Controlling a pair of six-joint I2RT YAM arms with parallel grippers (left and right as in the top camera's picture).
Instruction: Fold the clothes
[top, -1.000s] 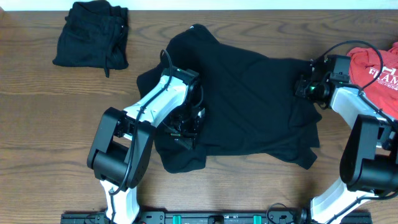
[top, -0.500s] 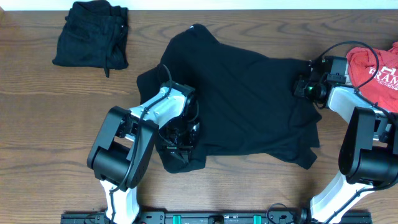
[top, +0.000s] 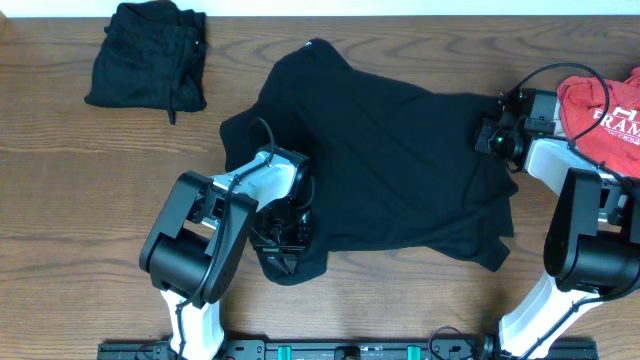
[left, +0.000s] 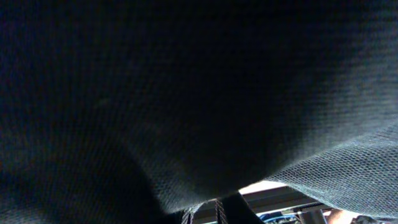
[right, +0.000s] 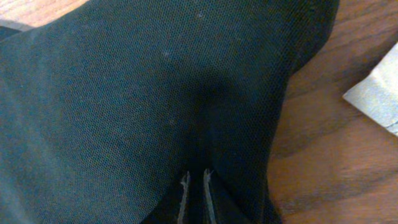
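Observation:
A black top (top: 390, 170) lies spread and rumpled across the middle of the table. My left gripper (top: 284, 243) is shut on its front left corner, where the cloth bunches up. In the left wrist view black fabric (left: 186, 93) fills nearly everything, and only the fingertips (left: 214, 211) and a strip of background show at the bottom. My right gripper (top: 488, 140) is shut on the top's right edge. Its two thin fingertips (right: 185, 190) stand close together with dark cloth (right: 155, 93) pinched between them. A red tee with white letters (top: 600, 105) lies crumpled at the far right.
A folded black garment (top: 148, 65) sits at the back left. Bare wooden table (top: 80, 200) shows left of the top and along the front. In the right wrist view a light grey piece (right: 376, 96) lies on the wood (right: 323, 143) to the right.
My left gripper has drawn toward the front edge, while the top's front left corner has barely moved. The right gripper has stayed nearly in place with the right edge.

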